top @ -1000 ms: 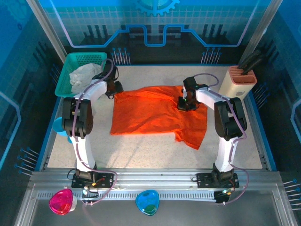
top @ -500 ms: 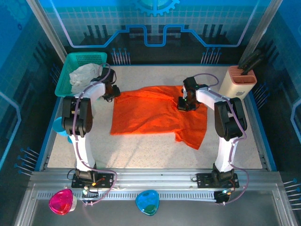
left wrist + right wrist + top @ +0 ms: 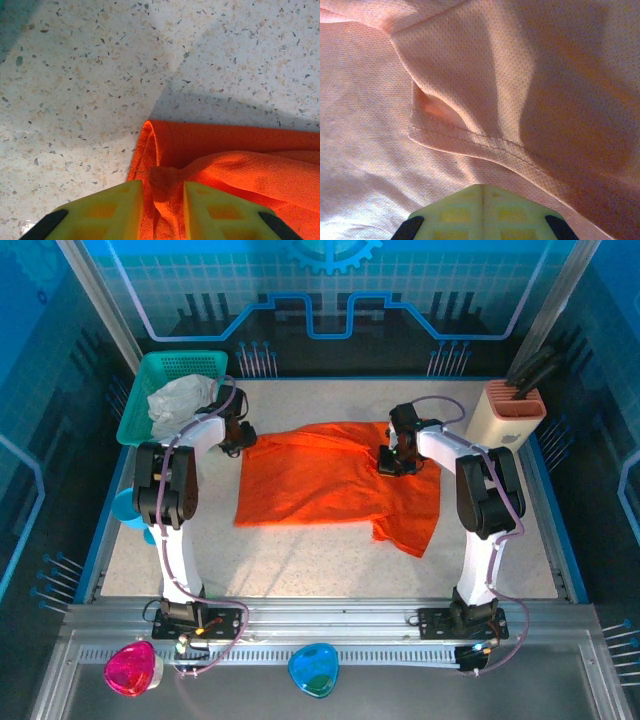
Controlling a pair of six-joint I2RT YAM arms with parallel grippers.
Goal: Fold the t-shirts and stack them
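Observation:
The bright orange t-shirt (image 3: 320, 480) lies spread on the speckled table, with one sleeve hanging toward the front right. My left gripper (image 3: 243, 437) is at its far left corner. In the left wrist view its yellow fingers (image 3: 115, 205) pinch a bunched fold of the orange t-shirt (image 3: 240, 160), and the left gripper (image 3: 163, 189) is still closing on it. My right gripper (image 3: 391, 462) rests on the shirt's far right part. The right gripper (image 3: 483, 192) has its tips shut flush together above a hemmed fold of the t-shirt (image 3: 470, 75). A whitish-grey t-shirt (image 3: 175, 400) lies crumpled in the basket.
The teal mesh basket (image 3: 150, 368) stands at the far left corner, close to my left arm. A beige holder with dark handles (image 3: 505, 410) stands at the far right. A blue bowl (image 3: 124, 508) sits off the left edge. Bare table lies in front of the shirt.
My left gripper's jaws have narrowed around the shirt's far left corner, gathering the fabric. The right arm has stayed where it was.

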